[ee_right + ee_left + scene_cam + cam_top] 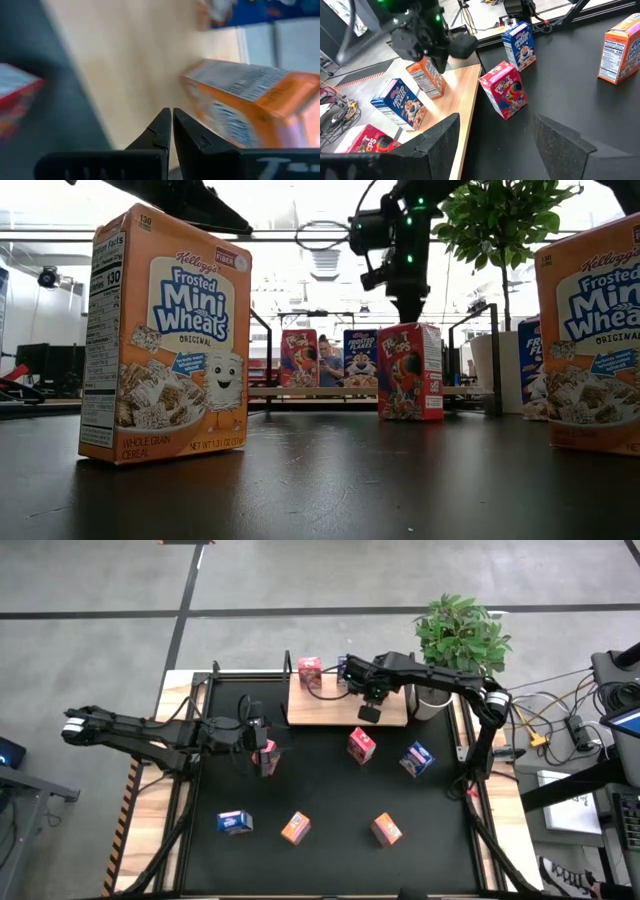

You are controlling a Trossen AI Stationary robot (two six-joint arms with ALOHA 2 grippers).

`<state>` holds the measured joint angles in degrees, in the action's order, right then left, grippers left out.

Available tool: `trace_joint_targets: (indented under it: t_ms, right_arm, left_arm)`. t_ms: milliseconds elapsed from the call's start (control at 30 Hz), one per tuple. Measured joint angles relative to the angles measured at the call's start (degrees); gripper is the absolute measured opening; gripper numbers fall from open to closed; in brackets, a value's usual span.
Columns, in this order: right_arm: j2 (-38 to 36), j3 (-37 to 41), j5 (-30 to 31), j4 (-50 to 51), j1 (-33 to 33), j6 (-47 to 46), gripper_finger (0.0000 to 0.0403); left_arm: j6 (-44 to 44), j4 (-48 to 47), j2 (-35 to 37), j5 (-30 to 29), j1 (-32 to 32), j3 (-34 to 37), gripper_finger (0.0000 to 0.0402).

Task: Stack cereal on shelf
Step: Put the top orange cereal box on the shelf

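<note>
Table [330, 860] bears shelf [320, 712], cereal [295, 828]

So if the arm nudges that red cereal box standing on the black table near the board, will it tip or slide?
The red cereal box stands upright and narrow, so it would probably tip. It's small cardboard, likely light.

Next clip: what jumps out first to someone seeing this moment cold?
The right gripper hangs over the shelf at the table's far edge, fingers closed on nothing, beside an orange cereal box standing on the board with a blue one and a red one. The left gripper waits open at mid-left by a red box, while more boxes lie scattered on the black table, including two orange ones near the front.
</note>
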<state>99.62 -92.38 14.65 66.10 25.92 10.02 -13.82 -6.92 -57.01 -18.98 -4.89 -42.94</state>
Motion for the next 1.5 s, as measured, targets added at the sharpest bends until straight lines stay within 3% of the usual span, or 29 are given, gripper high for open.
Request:
trace_joint_targets:
  t_ms: [267,567,767,1067,1333,1500]
  right_arm:
    - [0.04,2.07,9.69,-6.07,2.17,0.14,0.0009]
    - [0.04,2.07,9.72,-7.75,3.69,-0.49,0.0009]
    - [-0.29,2.07,5.92,-3.44,2.47,-1.00,0.0009]
    - [-0.07,6.24,12.42,-5.73,4.18,-0.36,0.0009]
    - [-0.07,6.45,12.23,-6.82,4.99,-1.44,0.0009]
    - [-0.07,7.27,9.13,-8.74,4.45,-0.91,0.0009]
  left_arm:
    - [0.00,0.00,0.00,0.00,0.00,0.00,0.0230]
    - [0.00,-0.04,0.00,0.00,0.00,0.00,0.0230]
    - [0.00,-0.57,0.00,0.00,0.00,0.00,0.0230]
    - [0.00,-0.44,0.00,0.00,0.00,0.00,0.0230]
    - [0.00,-0.42,0.00,0.00,0.00,0.00,0.0230]
    - [-0.02,-0.43,0.00,0.00,0.00,0.00,0.0230]
